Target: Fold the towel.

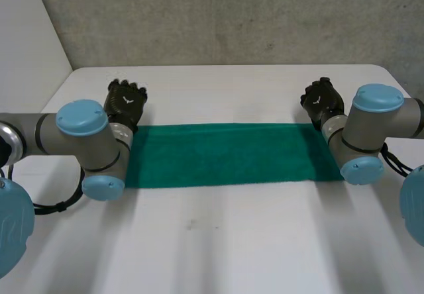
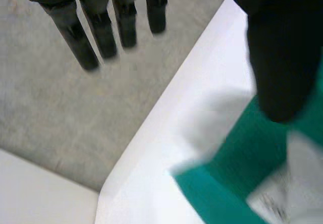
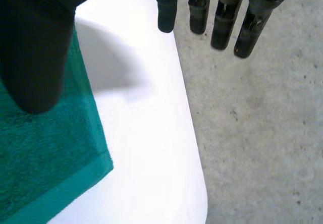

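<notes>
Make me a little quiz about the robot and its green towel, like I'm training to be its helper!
1. True or false: the green towel is bunched up in a heap.
2. What colour is the table? A) white B) red C) black
3. Fill in the gap: the left hand and the right hand, fingers straight, are each at a far ____ of the towel.

Key:
1. False. It lies flat as one long strip.
2. A
3. corner
</notes>
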You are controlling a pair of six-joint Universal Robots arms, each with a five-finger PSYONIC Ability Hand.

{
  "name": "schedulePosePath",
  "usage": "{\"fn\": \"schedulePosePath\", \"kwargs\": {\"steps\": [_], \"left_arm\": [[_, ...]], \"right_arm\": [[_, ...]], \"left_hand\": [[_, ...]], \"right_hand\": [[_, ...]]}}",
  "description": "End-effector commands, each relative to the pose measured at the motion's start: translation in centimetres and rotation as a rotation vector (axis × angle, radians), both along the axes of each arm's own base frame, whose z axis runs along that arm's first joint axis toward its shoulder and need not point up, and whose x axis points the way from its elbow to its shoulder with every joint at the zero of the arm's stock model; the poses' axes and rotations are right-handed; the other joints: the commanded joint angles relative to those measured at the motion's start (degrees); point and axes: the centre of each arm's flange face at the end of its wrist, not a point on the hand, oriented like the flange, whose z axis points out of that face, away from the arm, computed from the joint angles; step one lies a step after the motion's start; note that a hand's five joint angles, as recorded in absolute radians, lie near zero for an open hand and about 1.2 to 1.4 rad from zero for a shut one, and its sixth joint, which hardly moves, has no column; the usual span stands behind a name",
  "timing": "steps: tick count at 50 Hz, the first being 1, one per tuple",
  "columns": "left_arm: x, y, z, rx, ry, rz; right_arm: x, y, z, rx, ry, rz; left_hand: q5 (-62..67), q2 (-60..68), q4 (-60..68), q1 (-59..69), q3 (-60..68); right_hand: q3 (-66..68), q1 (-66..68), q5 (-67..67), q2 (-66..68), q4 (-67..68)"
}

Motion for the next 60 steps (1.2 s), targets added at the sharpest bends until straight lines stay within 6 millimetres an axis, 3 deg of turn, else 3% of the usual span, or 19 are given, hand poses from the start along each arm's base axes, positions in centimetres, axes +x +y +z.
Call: {"fn": "schedulePosePath", "kwargs": {"steps": [1,2,6,10,13,18,23,30,42,44,49,56,60], "left_arm": [[-0.4,1.3,2.4,-0.041,0.022,-0.052],[-0.4,1.6,2.7,-0.043,0.023,-0.054],[0.1,3.1,4.6,-0.048,0.031,-0.051],[0.9,5.1,6.0,-0.04,0.042,-0.053],[1.6,6.9,6.9,-0.02,0.075,-0.056],[2.2,9.4,7.0,0.041,0.171,-0.072],[2.9,10.9,7.7,0.098,0.319,-0.075],[3.5,11.3,7.3,0.163,0.38,-0.058],[3.7,11.4,6.5,0.185,0.373,-0.048],[3.7,11.5,6.4,0.19,0.371,-0.049],[3.7,11.5,6.4,0.191,0.371,-0.048],[3.7,11.5,6.4,0.193,0.372,-0.048],[3.7,11.5,6.4,0.191,0.373,-0.047]], "right_arm": [[-0.7,0.6,3.7,0.023,-0.196,-0.066],[-1.2,0.9,5.6,0.016,-0.252,-0.075],[-1.8,3.1,9.1,0.04,-0.36,-0.071],[-2.1,6.0,11.4,0.102,-0.423,-0.017],[-3.0,7.2,11.7,0.169,-0.446,-0.004],[-6.2,8.9,10.1,0.38,-0.509,-0.062],[-7.3,9.8,8.2,0.508,-0.52,-0.096],[-9.7,9.1,6.4,0.517,-0.531,-0.169],[-11.7,7.2,1.9,0.556,-0.53,-0.235],[-11.8,7.0,1.5,0.558,-0.524,-0.237],[-12.8,6.2,1.1,0.525,-0.515,-0.264],[-15.5,4.6,1.7,0.437,-0.505,-0.365],[-18.1,3.7,2.1,0.398,-0.474,-0.425]], "left_hand": [[-6.58,-7.22,-6.81,-2.13,-7.55],[-6.58,-7.22,-6.81,-2.13,-7.55],[-6.41,-7.05,-6.65,-1.96,-7.38],[-6.63,-7.27,-6.86,-2.17,-7.6],[-6.63,-7.27,-6.86,-2.17,-7.6],[-6.63,-7.27,-6.86,-2.17,-7.6],[-6.63,-7.27,-6.86,-2.17,-7.6],[-6.58,-7.22,-6.81,-2.13,-7.55],[-6.41,-7.05,-6.65,-1.96,-7.38],[-6.41,-7.05,-6.65,-1.96,-7.38],[-6.41,-7.05,-6.65,-1.96,-7.38],[-6.41,-7.05,-6.65,-1.96,-7.38],[-6.41,-7.05,-6.65,-1.96,-7.38]], "right_hand": [[-2.58,-1.59,-4.0,-3.01,-3.41],[-2.58,-1.59,-4.0,-3.01,-3.41],[-2.58,-1.59,-4.0,-3.01,-3.41],[-2.58,-1.59,-4.0,-3.01,-3.41],[-2.58,-1.59,-4.0,-3.01,-3.41],[-2.58,-1.59,-4.0,-3.01,-3.41],[1.7,2.69,0.29,1.28,0.87],[14.64,15.63,13.22,14.21,13.81],[27.25,28.24,25.83,26.82,26.42],[30.79,31.78,29.37,30.36,29.96],[67.33,68.32,65.91,66.91,66.5],[67.42,68.41,66.0,66.99,66.59],[67.42,68.41,66.0,66.99,66.59]]}}
